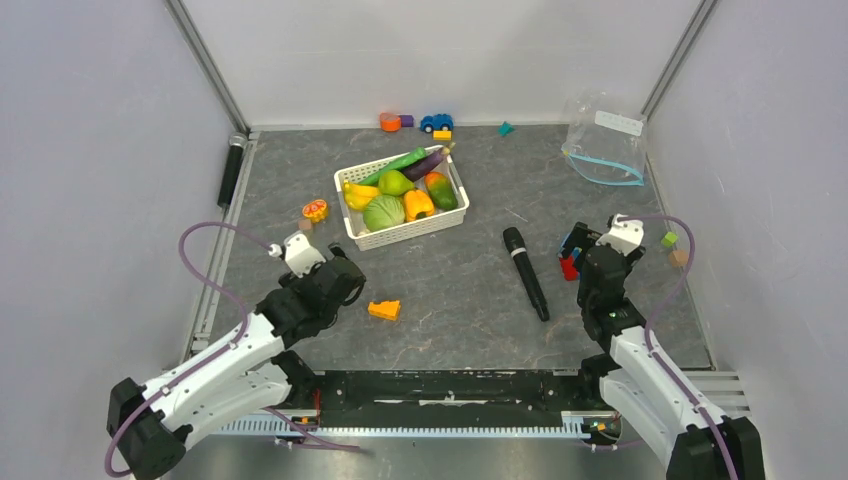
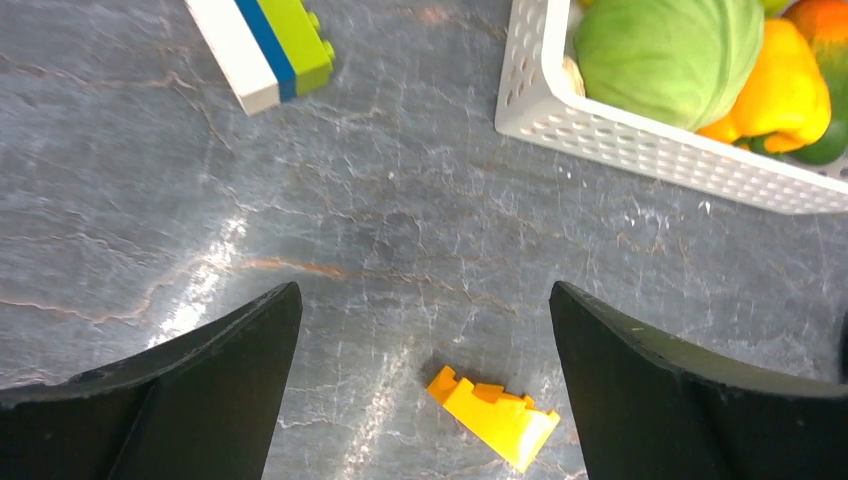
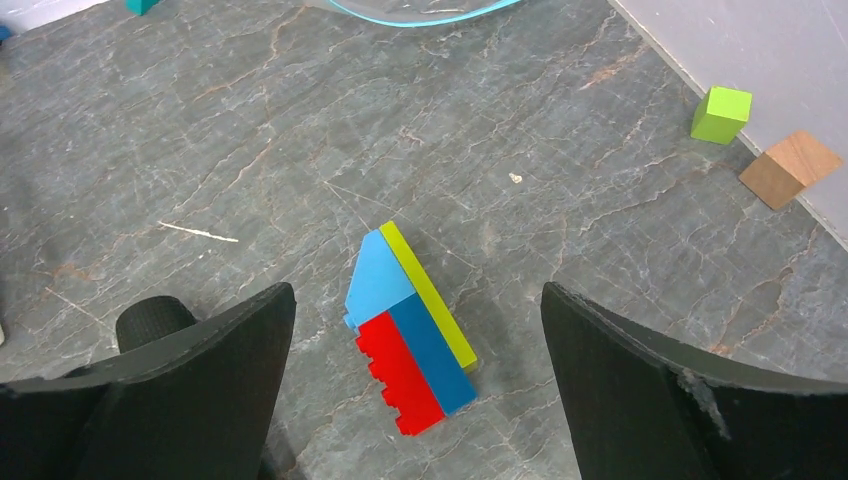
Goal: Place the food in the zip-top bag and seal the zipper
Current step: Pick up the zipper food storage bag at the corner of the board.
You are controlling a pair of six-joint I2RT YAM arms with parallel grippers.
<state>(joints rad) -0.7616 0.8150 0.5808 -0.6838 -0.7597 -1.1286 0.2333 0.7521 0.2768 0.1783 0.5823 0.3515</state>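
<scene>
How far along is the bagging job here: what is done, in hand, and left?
Done: nothing; the food sits in the white basket, and the zip-top bag looks empty. In hand: nothing; the left end effector and right end effector hang open and empty. Left: bag every piece, then seal the zipper.

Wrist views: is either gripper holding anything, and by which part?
Nothing held. The left gripper and right gripper are both open; the yellow block and brick stack between their jaws lie untouched on the table.

Food (image 1: 400, 195): plastic cabbage (image 1: 383, 212), bananas (image 1: 358, 194), eggplant (image 1: 425, 163), cucumber (image 1: 395, 165), pepper (image 1: 418, 204), pear (image 1: 395, 183); lay heaped in white basket (image 1: 395, 236). Zip-top bag (image 1: 603, 135): clear, slumped at far right corner (light-blue zipper (image 3: 420, 20) gaped open).
</scene>
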